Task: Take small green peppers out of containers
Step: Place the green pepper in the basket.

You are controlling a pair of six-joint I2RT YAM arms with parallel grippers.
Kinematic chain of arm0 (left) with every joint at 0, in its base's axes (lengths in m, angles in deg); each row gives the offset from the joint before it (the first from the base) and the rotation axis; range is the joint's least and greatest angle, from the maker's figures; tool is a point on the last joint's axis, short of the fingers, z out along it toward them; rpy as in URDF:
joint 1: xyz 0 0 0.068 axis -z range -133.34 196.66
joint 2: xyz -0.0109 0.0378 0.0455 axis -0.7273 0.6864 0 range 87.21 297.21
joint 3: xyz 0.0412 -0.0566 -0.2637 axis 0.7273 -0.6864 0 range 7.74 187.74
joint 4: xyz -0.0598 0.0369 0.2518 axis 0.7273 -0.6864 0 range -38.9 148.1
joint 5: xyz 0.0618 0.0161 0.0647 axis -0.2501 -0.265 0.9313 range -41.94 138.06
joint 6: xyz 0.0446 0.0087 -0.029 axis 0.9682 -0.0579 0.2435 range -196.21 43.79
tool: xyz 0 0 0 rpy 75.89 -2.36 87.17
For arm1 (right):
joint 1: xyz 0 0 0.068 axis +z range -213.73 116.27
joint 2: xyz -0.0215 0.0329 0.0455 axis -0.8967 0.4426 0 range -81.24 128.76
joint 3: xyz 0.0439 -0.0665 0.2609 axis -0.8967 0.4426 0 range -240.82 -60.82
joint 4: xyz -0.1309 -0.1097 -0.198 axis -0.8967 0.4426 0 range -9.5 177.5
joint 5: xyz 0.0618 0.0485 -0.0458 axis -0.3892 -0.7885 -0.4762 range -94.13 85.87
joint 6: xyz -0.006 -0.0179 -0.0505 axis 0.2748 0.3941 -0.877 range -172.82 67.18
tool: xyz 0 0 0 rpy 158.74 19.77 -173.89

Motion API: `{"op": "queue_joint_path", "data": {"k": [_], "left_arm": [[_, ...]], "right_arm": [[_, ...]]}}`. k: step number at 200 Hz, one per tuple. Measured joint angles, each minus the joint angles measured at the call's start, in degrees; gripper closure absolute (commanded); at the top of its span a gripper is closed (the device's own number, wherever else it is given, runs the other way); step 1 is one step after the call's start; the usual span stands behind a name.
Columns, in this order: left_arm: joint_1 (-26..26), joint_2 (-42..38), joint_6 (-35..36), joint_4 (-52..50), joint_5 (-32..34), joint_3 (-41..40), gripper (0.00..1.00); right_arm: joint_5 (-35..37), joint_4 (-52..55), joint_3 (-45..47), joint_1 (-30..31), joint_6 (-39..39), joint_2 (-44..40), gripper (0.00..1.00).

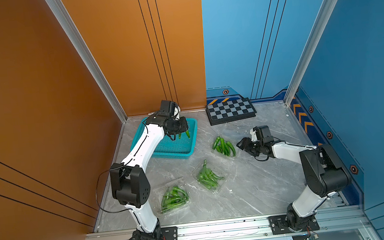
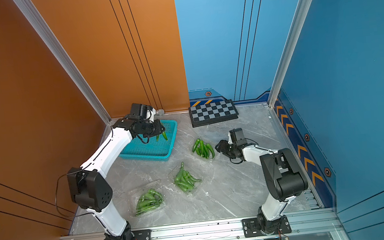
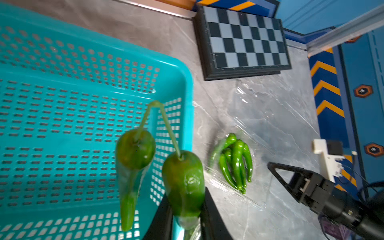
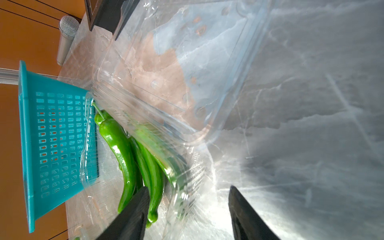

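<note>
Teal perforated plastic is lying under the left gripper [image 1: 182, 128], whose fingers [image 3: 214, 218] are pressing together on one of a pair of green peppers [image 3: 184, 182]. The pinched pepper is sticking out past the fingertips. Its thin stem is meeting the stem of the other pepper, which is dangling free just beside the fingers. Both are hanging over the inside of the basket [image 1: 172, 149], with its side rim running close alongside the fingers. The right gripper [image 1: 242, 148] is hovering low over the marble table [image 1: 254, 187], its fingers [image 4: 131, 216] standing apart and gripping nothing. Just ahead of those fingertips an open clamshell container [image 4: 182, 68] is lying with its clear lid folded back onto the table. A cluster of small green peppers [image 4: 120, 149] is resting in its tray, and one pepper tip is showing right beside one finger; I cannot tell whether they are touching. Well behind both sets of fingers, toward the arm bases, a second container [image 1: 220, 187] and a third container [image 1: 159, 189] are sitting apart from each other, each packed with more peppers. Whether their lids are shut cannot be told. Far beyond the right fingertips, a chessboard [image 1: 231, 110] is lying flat near the back wall.
</note>
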Motion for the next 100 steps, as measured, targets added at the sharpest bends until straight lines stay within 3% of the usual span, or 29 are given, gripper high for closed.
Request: {"op": "queue_joint_path", "data": {"k": [37, 58, 86, 100], "left_arm": [[-2.6, 4.0, 1.3, -1.4, 0.1, -0.2, 0.93], [-3.0, 6.8, 2.0, -3.2, 1.0, -0.2, 0.76], [-3.5, 7.9, 2.7, -4.7, 2.3, -0.3, 0.43], [-3.6, 7.8, 2.8, -4.6, 2.6, -0.3, 0.4]], "right_arm": [[0.2, 0.0, 0.0, 0.0, 0.0, 0.0, 0.37], [0.2, 0.0, 0.0, 0.0, 0.0, 0.0, 0.37], [0.2, 0.0, 0.0, 0.0, -0.3, 0.0, 0.36], [0.2, 0.0, 0.0, 0.0, -0.4, 0.0, 0.36]]}}
